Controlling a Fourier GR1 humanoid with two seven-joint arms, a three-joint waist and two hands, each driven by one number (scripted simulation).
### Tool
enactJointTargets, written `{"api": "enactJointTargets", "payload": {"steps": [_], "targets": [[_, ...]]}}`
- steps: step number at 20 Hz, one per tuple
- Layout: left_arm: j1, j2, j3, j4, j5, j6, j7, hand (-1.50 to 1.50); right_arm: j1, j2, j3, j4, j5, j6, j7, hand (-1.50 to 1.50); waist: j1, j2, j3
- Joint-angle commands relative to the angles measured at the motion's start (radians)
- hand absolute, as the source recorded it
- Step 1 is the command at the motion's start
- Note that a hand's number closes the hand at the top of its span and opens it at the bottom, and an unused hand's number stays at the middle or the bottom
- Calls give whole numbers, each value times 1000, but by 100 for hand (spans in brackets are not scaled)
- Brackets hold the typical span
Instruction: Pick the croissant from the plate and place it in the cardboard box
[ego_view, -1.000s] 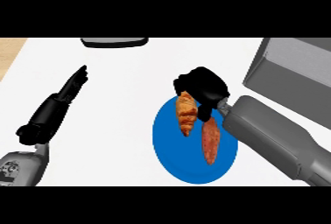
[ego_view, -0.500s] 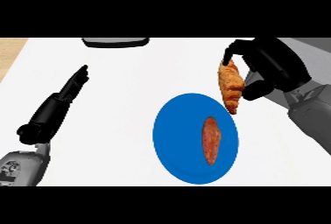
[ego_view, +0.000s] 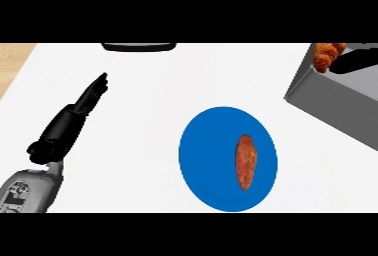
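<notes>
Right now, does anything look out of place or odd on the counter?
Nothing is spilled or damaged. One brown food item lies on the blue plate, while the right robot hand holds the croissant over the box.

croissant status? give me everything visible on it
The croissant shows at the head view's top right edge, golden brown with a ridged, flaky-looking crust. Only its lower part is visible; the rest is cut off by the view's edge. It hangs roughly upright, off the blue plate, over the grey box near its upper corner. A dark part of the right hand lies against its right side; the fingers are not readable. Whether it touches the box cannot be told.
</notes>
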Motion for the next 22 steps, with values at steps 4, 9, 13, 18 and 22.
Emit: {"api": "enactJointTargets", "payload": {"steps": [4, 9, 13, 18, 22], "targets": [[-11, -32, -14, -6, -28, 1, 6, 0, -102, -65, -128, 355, 29, 67, -172, 150, 21, 7, 0], [-58, -38, -6, 54, -25, -20, -12, 0, -156, -64, -45, 558, 160, 109, -239, 150, 35, 17, 0], [-63, -42, -20, -25, -9, -31, 50, 0, -186, -103, -17, 694, 174, 290, -281, 150, 65, 22, 2], [-71, -41, -13, 1, -26, -31, 23, 0, -233, -139, 13, 828, 234, 399, -404, 150, 63, 24, 2], [-71, -37, -5, 16, -20, -44, 6, 0, -211, -161, 54, 920, 293, 439, -460, 150, 71, 31, 3]]}}
